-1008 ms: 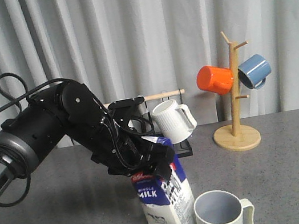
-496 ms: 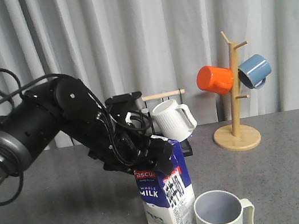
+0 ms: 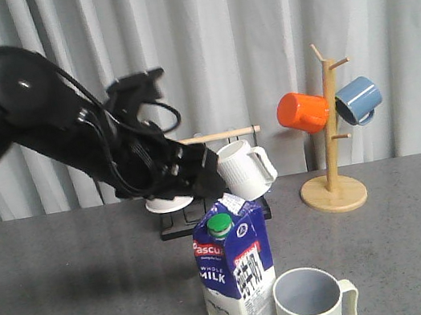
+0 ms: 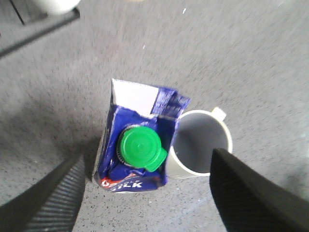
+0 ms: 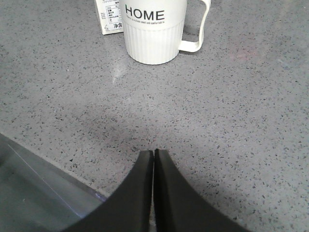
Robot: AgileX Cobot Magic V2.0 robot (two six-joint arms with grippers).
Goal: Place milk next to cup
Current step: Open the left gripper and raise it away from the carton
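Observation:
The milk, a dark-blue and white carton with a green cap, stands upright on the grey table, touching or nearly touching the left side of the cup, a cream mug lettered "HOME". My left gripper is open and empty, raised above and behind the carton's top. The left wrist view looks down on the milk and the cup between the spread fingers of the left gripper. My right gripper is shut and empty, low over the table in front of the cup and the carton's base.
A wooden mug tree at the back right holds an orange mug and a blue mug. A black rack behind the milk carries a ribbed white mug. The table's front edge shows in the right wrist view.
My left gripper has let go of the milk and risen up and back to the left. The carton stays standing beside the cup, its green cap now uncovered.

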